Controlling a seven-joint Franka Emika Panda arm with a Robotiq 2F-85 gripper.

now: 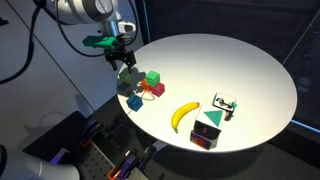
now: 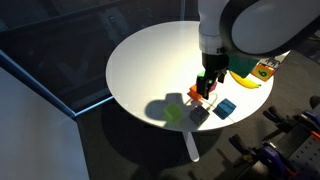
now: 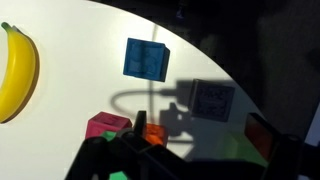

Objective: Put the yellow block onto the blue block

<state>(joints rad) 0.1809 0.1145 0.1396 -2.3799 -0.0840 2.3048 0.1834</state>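
Wrist view: on the white desk (image 3: 80, 35), a banana (image 3: 15, 70) lies at 9 o'clock, the blue block (image 3: 147, 58) at 12, and the shadowed dark block (image 3: 212, 100) at its 4 o'clock. The claw (image 3: 180, 150) is spread wide and empty.

Open white tabletop covers most of the round table (image 1: 240, 60) in an exterior view, leaving a wide, unobstructed approach on the side away from the arm. Clutter keeps to one edge. In the wrist view the blue block (image 3: 147, 58) stands apart, its top bare, with free surface all round. A banana (image 3: 18, 70) lies well off to one side, a shadowed cube (image 3: 212, 100) near on the other, and a red block (image 3: 108, 125) lower in frame. A dark box (image 1: 208, 132) stands near the banana at the rim.
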